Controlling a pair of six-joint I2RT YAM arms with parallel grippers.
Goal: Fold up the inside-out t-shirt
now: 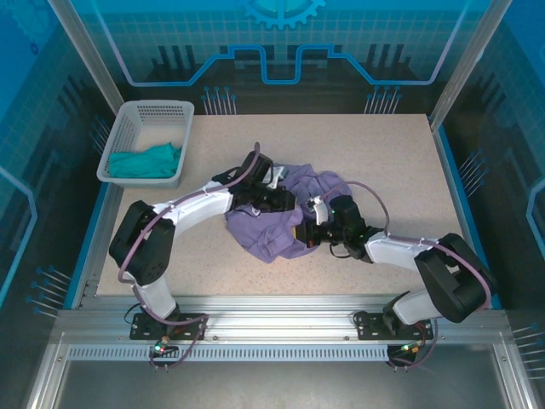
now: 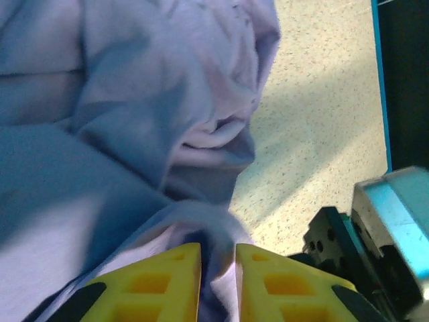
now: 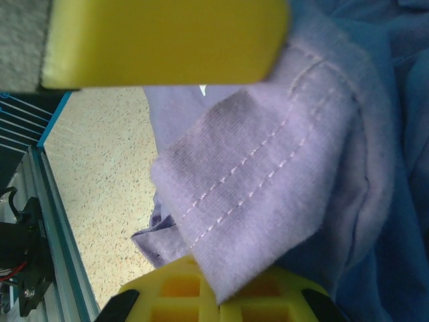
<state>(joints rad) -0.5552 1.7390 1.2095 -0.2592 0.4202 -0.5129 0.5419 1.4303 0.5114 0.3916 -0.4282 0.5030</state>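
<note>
While the t-shirt [image 1: 268,234] is sitting in a crumpled heap in the middle of the table [image 1: 383,162], both arms are digging into it, so I'm guessing this is the grab-and-spread step, way before any actual fold; the right end effector [image 3: 218,290] is clamping together on a stitched hem [image 3: 255,174] at the heap's near-right side; the left end effector [image 2: 218,261] is showing a narrow gap with a cloth fold running into it, and honestly I can't tell if it's pinching anything. Next move is probably calling for a firm second hold well apart from the first, then pulling the two away from each other so the cloth is opening out flat; right now they're sitting near each other over the bunch, which is crowding things. Basket [image 1: 119,141] with a teal garment [image 1: 146,160] is sitting in the far-left corner, well apart, not blocking anything.
</note>
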